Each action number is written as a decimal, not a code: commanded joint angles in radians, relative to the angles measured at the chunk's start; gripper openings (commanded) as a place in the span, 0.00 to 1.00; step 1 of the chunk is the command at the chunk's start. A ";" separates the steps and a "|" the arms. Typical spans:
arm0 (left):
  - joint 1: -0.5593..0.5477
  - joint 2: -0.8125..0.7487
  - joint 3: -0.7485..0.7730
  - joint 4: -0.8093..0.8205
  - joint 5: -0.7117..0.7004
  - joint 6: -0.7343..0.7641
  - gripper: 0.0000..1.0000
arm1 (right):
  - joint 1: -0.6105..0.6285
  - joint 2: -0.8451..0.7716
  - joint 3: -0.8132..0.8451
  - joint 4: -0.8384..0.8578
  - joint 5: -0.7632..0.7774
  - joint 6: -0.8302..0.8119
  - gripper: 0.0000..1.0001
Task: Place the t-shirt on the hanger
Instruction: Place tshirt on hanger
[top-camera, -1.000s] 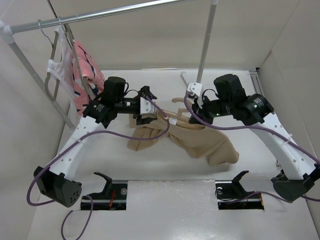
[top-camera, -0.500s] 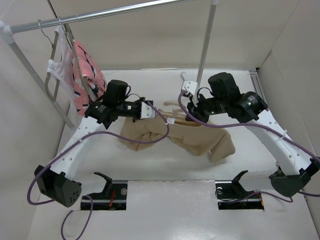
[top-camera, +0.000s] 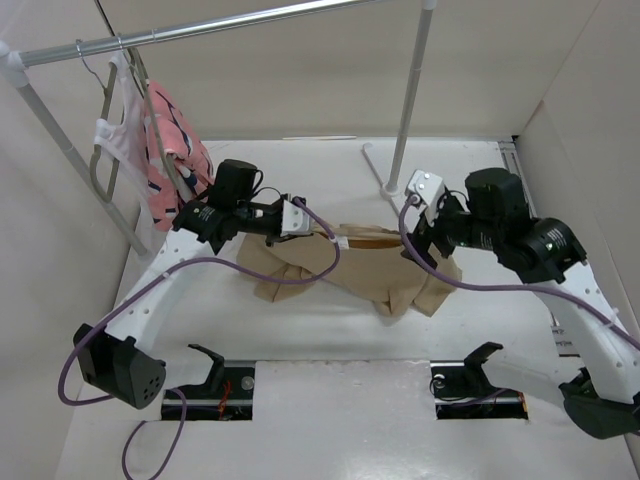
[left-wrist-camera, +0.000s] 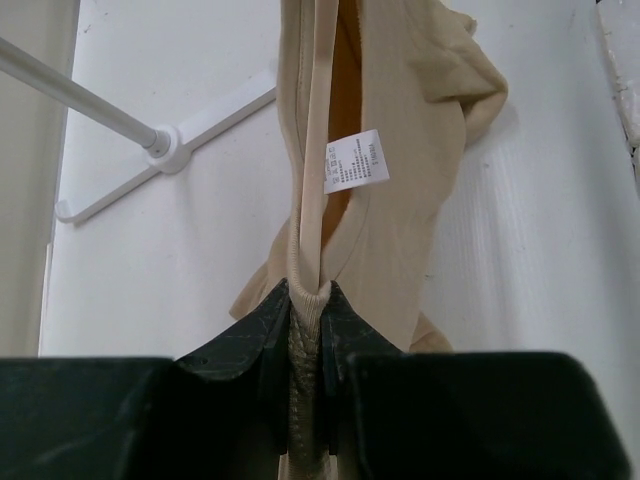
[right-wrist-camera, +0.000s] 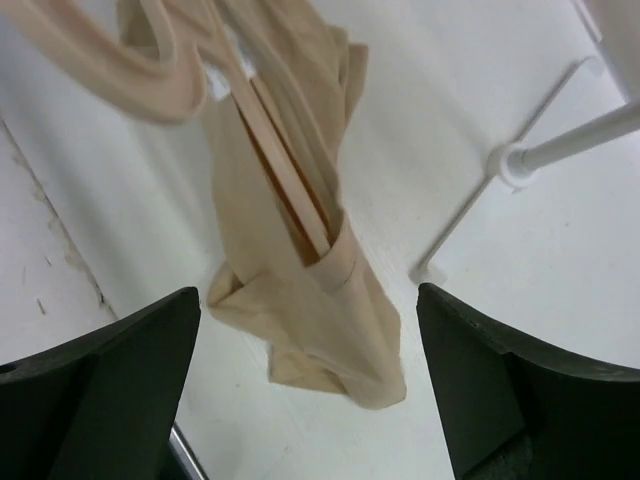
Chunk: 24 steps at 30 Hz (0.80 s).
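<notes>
My left gripper (left-wrist-camera: 308, 300) is pinched tight on the neck band of the t-shirt (top-camera: 330, 265), just below the little white label (left-wrist-camera: 355, 160). My right gripper (right-wrist-camera: 307, 300) is wide open and holds nothing; it hangs above the other end of the shirt. The shirt hangs from my left gripper above the table (top-camera: 300, 330), between my two arms. The hanger (right-wrist-camera: 290, 195) is partly inside the shirt, and I can see one pale arm of it poking into an opening in the cloth. I cannot see its hook. Only my left gripper is holding the hanger, and that worries me most. If I pull the neck with my left side, I think the hanger could slide out or twist the wrong way inside. My left pinch is on a thick bundle of cloth and hanger together, so a hard tug could make it slip free. When my right side comes down, it could grab cloth and hanger together, and then the shirt cannot slide over. The rack foot (right-wrist-camera: 515, 165) is near too, so I could bump it.
</notes>
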 joint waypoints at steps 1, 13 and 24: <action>0.015 -0.006 0.024 0.018 0.069 -0.026 0.00 | -0.020 -0.007 -0.095 0.011 0.024 -0.046 0.94; 0.024 -0.006 0.034 0.038 0.121 -0.084 0.00 | -0.142 0.097 -0.276 0.301 -0.098 -0.088 0.49; 0.033 -0.035 -0.043 0.330 -0.077 -0.380 1.00 | -0.187 0.071 -0.040 0.169 -0.226 0.029 0.00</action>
